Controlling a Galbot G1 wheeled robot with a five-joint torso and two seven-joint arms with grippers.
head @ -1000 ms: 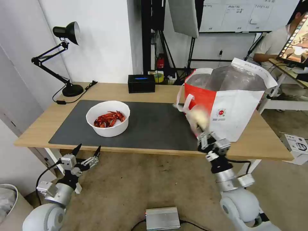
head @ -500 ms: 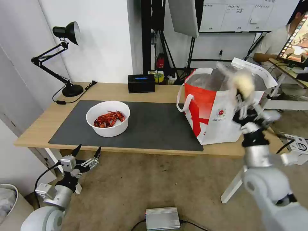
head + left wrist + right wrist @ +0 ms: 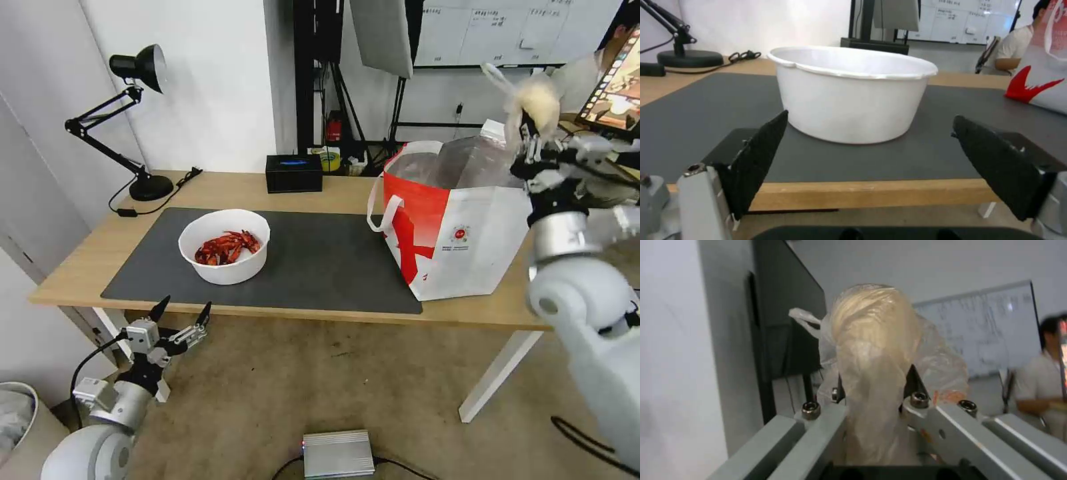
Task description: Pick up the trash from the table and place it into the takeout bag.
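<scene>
One item is in our grasp: our right gripper [image 3: 533, 143] is clamped on the small bag [image 3: 537, 103] with its beige lump, held high above the far right corner of the tote [image 3: 467, 220] on the table [image 3: 320, 190]. Our left gripper [image 3: 180, 313] is held just above and in front of the table's near edge, jaws wide and empty, facing the bowl [image 3: 225, 245] of shells on the mat [image 3: 320, 260].

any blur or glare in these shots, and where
Head view: the small clear bag in the right gripper is smeared; the white bowl is crisp. Right wrist view: bag sharp, room behind soft. Left wrist view: the open left gripper blurs near the lens.
</scene>
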